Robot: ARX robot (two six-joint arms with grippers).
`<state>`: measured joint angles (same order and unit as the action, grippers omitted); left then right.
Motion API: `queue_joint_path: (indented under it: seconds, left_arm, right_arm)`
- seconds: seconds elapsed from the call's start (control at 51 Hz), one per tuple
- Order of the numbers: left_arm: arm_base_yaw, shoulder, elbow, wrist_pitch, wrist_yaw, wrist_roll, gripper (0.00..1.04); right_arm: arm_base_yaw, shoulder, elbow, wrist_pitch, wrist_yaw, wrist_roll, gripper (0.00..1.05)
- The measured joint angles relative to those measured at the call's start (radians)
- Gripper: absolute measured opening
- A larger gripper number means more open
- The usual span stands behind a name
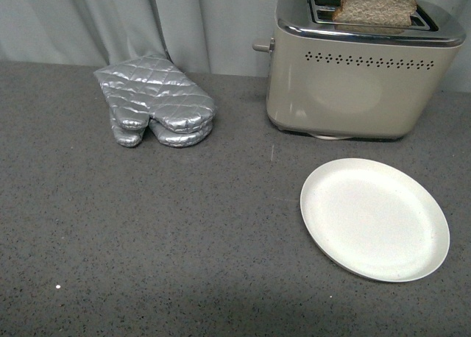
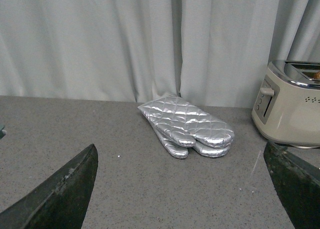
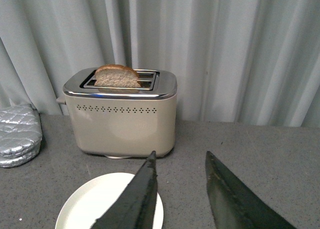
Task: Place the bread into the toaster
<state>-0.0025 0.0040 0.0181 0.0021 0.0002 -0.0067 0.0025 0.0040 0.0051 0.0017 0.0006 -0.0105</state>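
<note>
The bread (image 1: 375,6), a tan slice with a dark crust, stands upright in the near slot of the beige toaster (image 1: 353,87), its top sticking out above the chrome. It also shows in the right wrist view (image 3: 117,76), in the toaster (image 3: 122,121). Neither gripper shows in the front view. My right gripper (image 3: 180,156) is open and empty, set back from the toaster above the counter. My left gripper (image 2: 180,161) is wide open and empty, facing the mitt, with the toaster's lever side (image 2: 292,106) at the picture's edge.
A silver quilted oven mitt (image 1: 156,101) lies left of the toaster, also in the left wrist view (image 2: 187,125). A round white plate (image 1: 374,218) lies empty in front of the toaster and shows in the right wrist view (image 3: 95,204). Grey curtains hang behind the dark counter.
</note>
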Motion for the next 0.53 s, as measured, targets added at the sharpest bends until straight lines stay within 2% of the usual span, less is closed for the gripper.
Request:
queue_joint_path:
  seconds: [0.059,0.235,0.314,0.353,0.529]
  left_arm:
    - [0.0,0.0,0.0,0.0,0.0,0.0,0.98]
    - [0.0,0.0,0.0,0.0,0.0,0.0,0.98]
    - [0.0,0.0,0.0,0.0,0.0,0.0,0.98]
    - [0.0,0.0,0.0,0.0,0.0,0.0,0.98]
    - [0.0,0.0,0.0,0.0,0.0,0.0,0.98]
  right_arm:
    - [0.0,0.0,0.0,0.0,0.0,0.0,0.4]
    - [0.0,0.0,0.0,0.0,0.0,0.0,0.81]
    - [0.0,0.0,0.0,0.0,0.0,0.0,0.95]
    - [0.0,0.0,0.0,0.0,0.0,0.002,0.97]
    - [0.0,0.0,0.0,0.0,0.0,0.004,0.95]
